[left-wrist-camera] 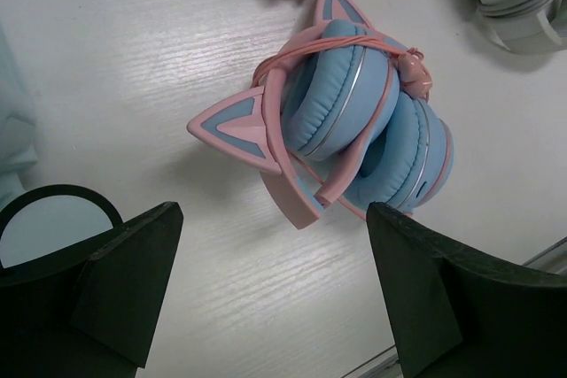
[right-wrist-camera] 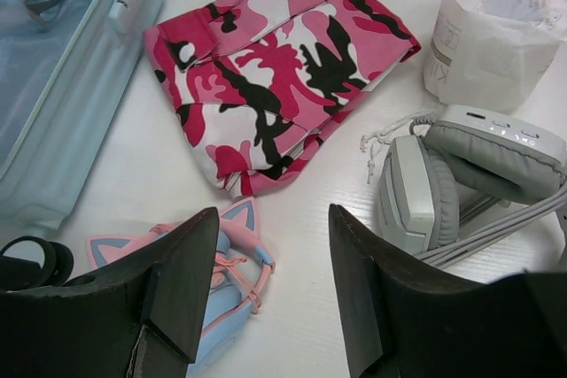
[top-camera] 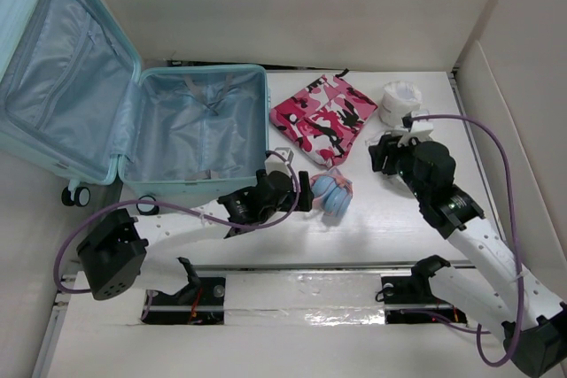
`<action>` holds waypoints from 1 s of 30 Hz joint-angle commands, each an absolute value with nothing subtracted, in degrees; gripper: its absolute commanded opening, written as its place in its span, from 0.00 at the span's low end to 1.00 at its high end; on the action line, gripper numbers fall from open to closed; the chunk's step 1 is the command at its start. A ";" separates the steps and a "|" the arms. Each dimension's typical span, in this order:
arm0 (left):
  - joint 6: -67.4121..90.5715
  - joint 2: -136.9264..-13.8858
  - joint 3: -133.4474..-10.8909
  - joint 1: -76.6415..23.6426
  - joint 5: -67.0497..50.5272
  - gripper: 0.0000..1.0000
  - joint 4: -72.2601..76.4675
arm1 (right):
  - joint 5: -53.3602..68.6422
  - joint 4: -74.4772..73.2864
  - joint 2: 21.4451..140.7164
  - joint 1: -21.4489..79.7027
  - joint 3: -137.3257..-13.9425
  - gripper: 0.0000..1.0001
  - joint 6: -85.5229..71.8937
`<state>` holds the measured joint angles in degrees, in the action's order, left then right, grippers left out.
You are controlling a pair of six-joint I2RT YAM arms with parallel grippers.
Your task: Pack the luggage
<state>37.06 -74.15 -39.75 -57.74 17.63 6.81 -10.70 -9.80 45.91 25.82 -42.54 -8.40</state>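
The luggage (top-camera: 199, 130) lies open. Beside it, the left fingers (left-wrist-camera: 124, 281) spread wide, empty, over blue headphones (left-wrist-camera: 354, 130). Farther off, the right fingers (right-wrist-camera: 182, 281) are open, empty.

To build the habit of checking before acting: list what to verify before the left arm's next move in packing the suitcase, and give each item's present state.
1. Suitcase open, bare room inside: ok.
2. Left pincer open: ok.
3. Cat-ear headphones centred ahead of it: ok.
4. Cord wound round the headphones, not trailing: ok.
5. Left pincer low enough to grip: not yet.
6. Right pincer open, apart from those headphones: ok.
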 commanded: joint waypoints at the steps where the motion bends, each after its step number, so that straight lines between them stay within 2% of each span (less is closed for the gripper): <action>1: 41.30 -74.36 -38.33 -56.26 17.50 0.84 9.66 | -9.76 -6.86 45.88 27.07 -42.71 0.59 -7.38; 6: 44.12 -74.44 -35.33 -54.93 15.99 0.84 17.30 | -8.44 -5.36 46.67 28.21 -42.01 0.58 -7.12; 12: 46.23 -77.95 -35.77 -54.40 18.02 0.74 21.18 | -9.32 -5.89 47.20 29.53 -42.36 0.58 -6.24; 21: 47.55 -84.90 -37.27 -54.40 17.22 0.73 25.22 | -7.56 -4.48 47.55 30.59 -41.48 0.58 -6.06; 30: 48.95 -91.14 -38.50 -54.40 17.49 0.51 30.76 | -7.30 -3.87 46.23 30.59 -40.96 0.58 -6.24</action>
